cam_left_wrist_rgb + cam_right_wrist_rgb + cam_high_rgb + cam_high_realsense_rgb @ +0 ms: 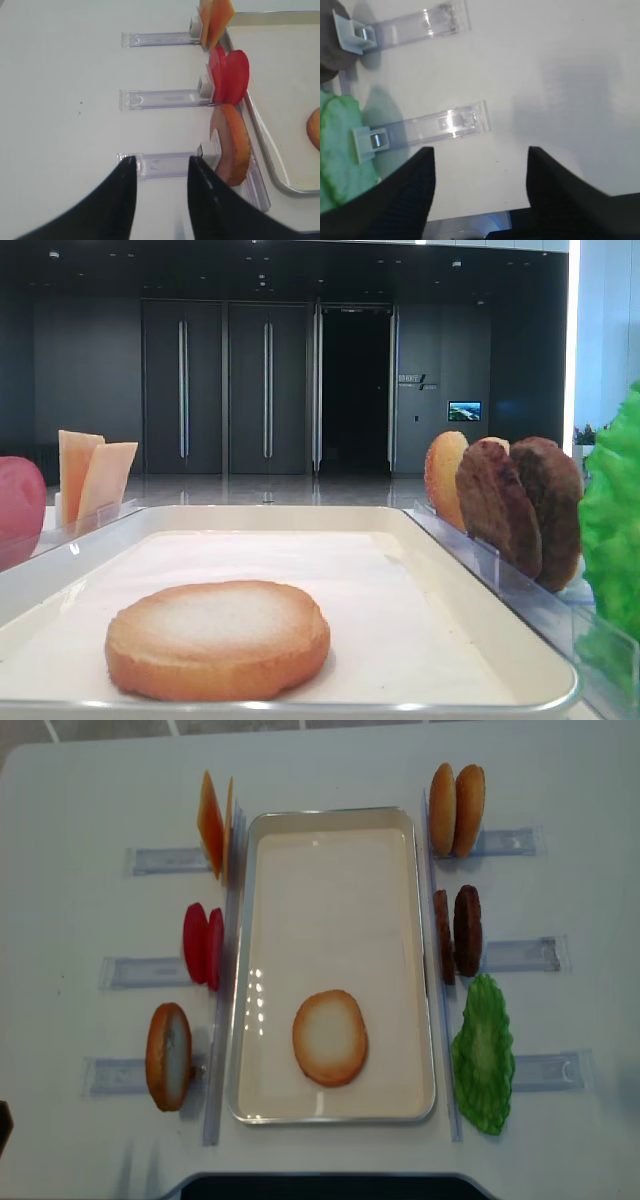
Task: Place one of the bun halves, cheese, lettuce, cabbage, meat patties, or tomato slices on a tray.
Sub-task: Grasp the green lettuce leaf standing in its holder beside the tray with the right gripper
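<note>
Nothing is being gripped by the left gripper (161, 167), its jaws parted over a clear rack (165, 165); a bun half (234, 145) is standing just right. Another bun half (330, 1037) is lying on the tray (335, 816). The right gripper (480, 155) is being held released, lettuce (337, 150) to its left.

We see our right gripper (480, 190) as two broad black fingers with a fine ribbed texture; our left gripper (161, 195) shows two smooth, glossy black tapered fingers.
</note>
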Motion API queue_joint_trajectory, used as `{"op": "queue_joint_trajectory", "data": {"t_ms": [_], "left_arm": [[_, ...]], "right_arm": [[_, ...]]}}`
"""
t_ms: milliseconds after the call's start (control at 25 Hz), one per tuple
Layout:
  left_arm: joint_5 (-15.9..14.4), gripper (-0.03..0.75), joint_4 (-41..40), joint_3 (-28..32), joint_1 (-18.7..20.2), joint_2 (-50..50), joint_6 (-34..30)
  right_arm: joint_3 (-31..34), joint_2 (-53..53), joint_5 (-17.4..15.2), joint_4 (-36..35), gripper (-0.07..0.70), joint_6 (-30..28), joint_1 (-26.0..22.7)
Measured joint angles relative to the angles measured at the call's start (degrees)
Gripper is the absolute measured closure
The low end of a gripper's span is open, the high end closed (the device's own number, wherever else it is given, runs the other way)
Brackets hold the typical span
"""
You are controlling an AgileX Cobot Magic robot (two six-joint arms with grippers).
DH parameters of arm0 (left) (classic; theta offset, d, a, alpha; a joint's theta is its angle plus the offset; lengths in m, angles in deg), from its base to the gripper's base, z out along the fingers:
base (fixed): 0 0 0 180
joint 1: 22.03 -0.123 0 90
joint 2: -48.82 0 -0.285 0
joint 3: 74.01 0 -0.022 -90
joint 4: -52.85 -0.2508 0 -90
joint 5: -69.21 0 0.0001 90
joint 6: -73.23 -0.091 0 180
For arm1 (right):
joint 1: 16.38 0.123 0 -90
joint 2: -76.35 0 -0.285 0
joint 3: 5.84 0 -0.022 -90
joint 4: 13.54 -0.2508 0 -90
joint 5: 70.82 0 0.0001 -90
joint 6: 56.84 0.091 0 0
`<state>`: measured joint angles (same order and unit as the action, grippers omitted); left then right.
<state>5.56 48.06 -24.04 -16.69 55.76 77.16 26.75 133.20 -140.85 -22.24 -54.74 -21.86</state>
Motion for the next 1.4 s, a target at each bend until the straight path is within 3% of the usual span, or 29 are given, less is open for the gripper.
{"op": "queue_joint_trajectory", "data": {"t_ms": [200,480,920,1200,1400], "left_arm": [[0.0,0.476,0.0,0.0,0.0,0.0,0.0],[0.0,0.526,0.0,0.0,0.0,0.0,0.0],[0.0,0.58,0.0,0.0,0.0,0.0,0.0],[0.0,0.635,0.0,0.0,0.0,0.0,0.0],[0.0,0.66,0.0,0.0,0.0,0.0,0.0]], "right_arm": [[-2.63,5.13,0.05,3.49,0.216,2.3,3.83],[-2.71,5.78,0.0,5.97,0.216,11.12,12.18],[-2.71,5.78,0.1,5.04,0.216,28.05,32.95],[-2.71,6.19,5.54,4.97,0.216,34.38,43.08],[-2.71,9.45,8.24,4.84,0.216,35.06,45.52]]}}
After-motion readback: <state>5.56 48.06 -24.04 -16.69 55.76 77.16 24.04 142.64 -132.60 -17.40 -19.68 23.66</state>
